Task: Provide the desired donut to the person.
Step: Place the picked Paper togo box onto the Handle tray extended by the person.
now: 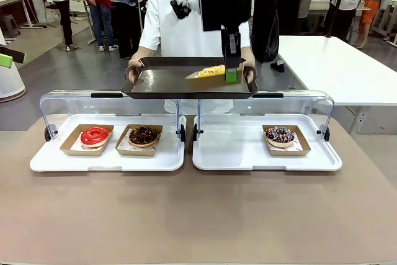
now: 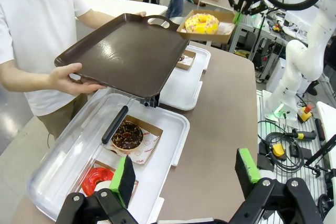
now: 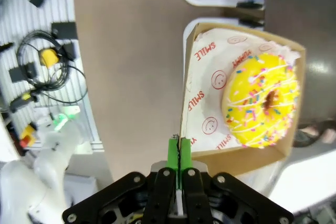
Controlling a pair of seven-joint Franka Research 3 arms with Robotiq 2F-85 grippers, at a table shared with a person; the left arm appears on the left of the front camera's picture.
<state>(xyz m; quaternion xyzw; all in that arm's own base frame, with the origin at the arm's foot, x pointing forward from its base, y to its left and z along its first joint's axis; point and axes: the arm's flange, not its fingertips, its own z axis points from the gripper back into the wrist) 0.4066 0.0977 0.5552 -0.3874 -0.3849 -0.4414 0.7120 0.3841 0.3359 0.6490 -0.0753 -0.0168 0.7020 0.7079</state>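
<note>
The person [image 1: 180, 26] in a white shirt stands at the far side and holds a dark brown serving tray [image 1: 167, 82] by both handles. My right gripper [image 1: 231, 76] reaches down over the tray's right part, shut on the wall of a cardboard box [image 3: 202, 103] that carries the yellow sprinkled donut [image 3: 261, 106]. The left wrist view shows that yellow donut [image 2: 201, 23] at the brown tray's [image 2: 126, 51] far corner; I cannot tell whether the box touches it. My left gripper [image 2: 186, 171] hangs open and empty above the table's left end.
Two white display trays [image 1: 105, 161] [image 1: 236, 153] lie side by side with their clear lids raised. The left one holds a red donut [image 1: 95, 135] and a chocolate donut [image 1: 143, 135]; the right one holds a sprinkled chocolate donut [image 1: 280, 134]. Bare brown table [image 1: 198, 215] lies in front.
</note>
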